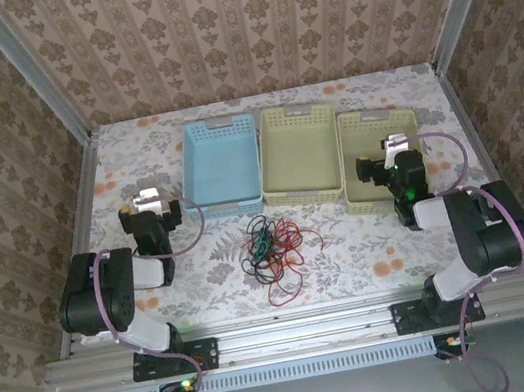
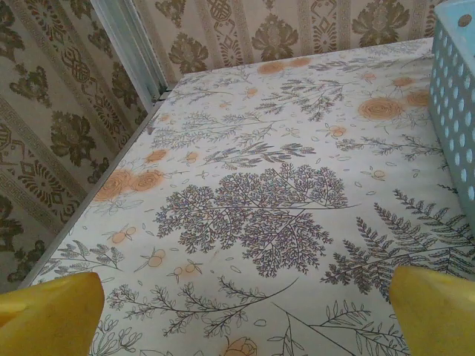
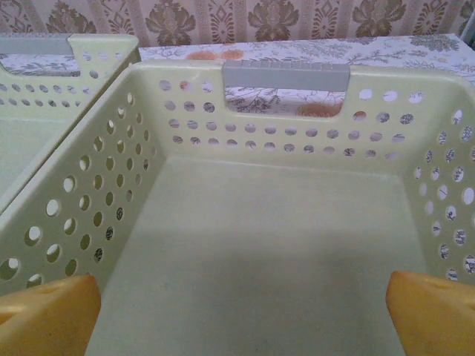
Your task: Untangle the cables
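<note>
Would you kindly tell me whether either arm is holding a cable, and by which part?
Nothing is held: both sets of jaws stand open; the cables lie tangled on the table.

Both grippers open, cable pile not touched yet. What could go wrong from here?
1. The cables lie in one knotted pile, red, black and green interlaced. Pulling one strand will likely drag the whole clump rather than free it.
2. The right gripper hangs over the right basket. Swinging sideways toward the pile could catch the basket's wall.
3. The strands are thin and lie flat on the busy floral table, so the left gripper may pinch nothing.
</note>
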